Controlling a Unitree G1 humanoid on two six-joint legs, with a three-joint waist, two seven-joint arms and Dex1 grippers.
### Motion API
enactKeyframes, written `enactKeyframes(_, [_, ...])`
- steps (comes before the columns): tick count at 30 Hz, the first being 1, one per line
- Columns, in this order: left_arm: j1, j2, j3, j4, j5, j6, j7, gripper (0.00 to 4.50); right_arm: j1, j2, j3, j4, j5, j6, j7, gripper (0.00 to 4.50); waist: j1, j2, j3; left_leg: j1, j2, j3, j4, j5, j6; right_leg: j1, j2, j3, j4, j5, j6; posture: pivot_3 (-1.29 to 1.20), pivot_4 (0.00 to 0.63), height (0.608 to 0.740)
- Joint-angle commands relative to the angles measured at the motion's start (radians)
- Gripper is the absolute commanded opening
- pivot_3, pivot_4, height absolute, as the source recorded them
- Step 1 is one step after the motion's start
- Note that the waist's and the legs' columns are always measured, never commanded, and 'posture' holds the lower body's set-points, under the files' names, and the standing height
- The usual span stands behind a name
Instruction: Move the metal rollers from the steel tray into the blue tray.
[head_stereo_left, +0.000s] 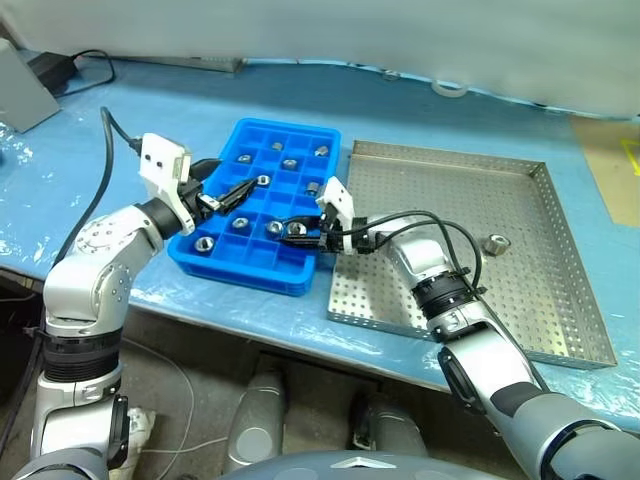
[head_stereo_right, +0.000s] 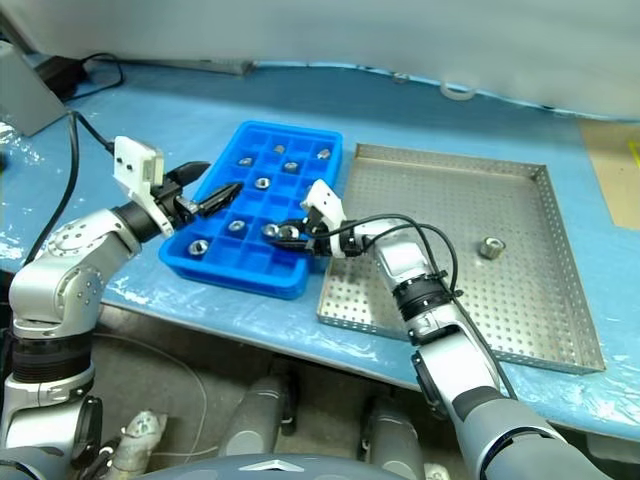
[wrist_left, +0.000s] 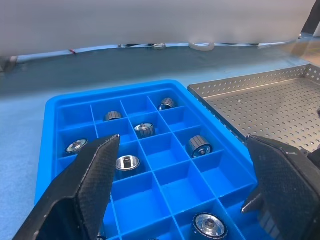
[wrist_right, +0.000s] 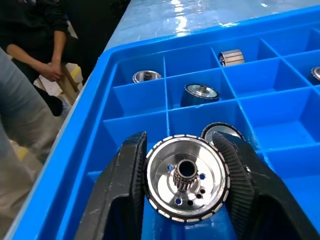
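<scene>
Blue-covered table: right end effector (wrist_right: 186, 200) grasps a metal roller (wrist_right: 187, 184) over the blue tray (head_stereo_left: 222, 262), left end effector (head_stereo_left: 226, 192) released.

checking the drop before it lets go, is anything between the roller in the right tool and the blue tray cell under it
Nothing visible blocks it. The right tool holds the roller between its fingers just above the blue tray, over a bare cell beside one that already holds another roller. The left tool hovers open, apart from it.

- A workshop or assembly station is suggested by a table (head_stereo_left: 300, 90) covered in blue plastic sheeting.
- Metal rollers (wrist_left: 199, 145) are sorted in a blue tray (head_stereo_left: 300, 135) beside a perforated steel tray (head_stereo_left: 560, 230).
</scene>
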Motion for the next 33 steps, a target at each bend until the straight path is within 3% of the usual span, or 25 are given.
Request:
enactKeyframes(1, [-0.019,0.010,0.000,-0.015,-0.010,-0.012,-0.005,4.28,0.007,-0.006,-0.016,0.008,-0.011,-0.014,-0.026,3.30,0.000,0.000,0.000,0.000,0.000,0.000,0.000,0.001,-0.001,0.000,0.000,0.000,0.000,0.000,0.000,0.34,0.150,0.740])
enactKeyframes(4, [-0.024,0.011,-0.005,-0.011,-0.012,-0.010,-0.009,4.28,0.012,-0.014,-0.026,-0.009,-0.008,0.002,-0.043,4.27,0.000,0.000,0.000,0.001,0.000,0.000,0.000,0.002,-0.001,0.001,0.000,0.000,0.000,0.000,0.000,0.33,0.150,0.740])
enactKeyframes(9, [-0.043,0.010,-0.021,0.012,-0.014,-0.013,-0.027,4.28,0.031,-0.080,-0.074,-0.087,0.026,0.042,-0.031,4.27,0.007,0.000,0.000,0.000,0.001,0.000,0.000,0.003,0.000,0.002,0.000,-0.002,0.000,0.001,-0.001,0.30,0.150,0.740])
enactKeyframes(15, [-0.102,-0.023,-0.083,0.093,-0.001,-0.044,-0.075,4.28,0.116,-0.282,-0.182,-0.254,0.072,0.125,-0.012,4.27,0.020,0.000,0.000,0.000,0.001,0.001,0.000,0.004,0.000,0.003,-0.001,-0.003,-0.001,0.001,0.000,0.18,0.150,0.740])
enactKeyframes(19, [-0.173,-0.072,-0.148,0.183,0.015,-0.084,-0.120,4.28,0.135,-0.420,-0.313,-0.182,0.040,0.091,-0.119,4.27,0.008,0.000,0.000,0.001,0.002,0.004,0.000,0.004,0.000,0.002,-0.001,-0.002,0.000,0.002,0.001,0.09,0.150,0.740])
enactKeyframes(25, [-0.253,-0.122,-0.204,0.297,0.040,-0.142,-0.179,4.28,0.209,-0.538,-0.409,-0.117,0.015,0.044,-0.216,4.27,-0.031,0.000,0.000,0.001,0.002,0.007,0.000,0.005,0.001,0.002,-0.001,0.000,-0.001,0.002,0.001,0.01,0.150,0.740])
enactKeyframes(33, [-0.277,-0.146,-0.225,0.341,0.058,-0.170,-0.220,4.28,0.322,-0.571,-0.455,-0.056,0.026,0.030,-0.262,4.27,-0.087,0.001,-0.001,0.001,0.002,0.008,0.000,0.002,0.007,0.002,-0.001,-0.001,-0.001,0.002,0.001,-0.02,0.150,0.740])
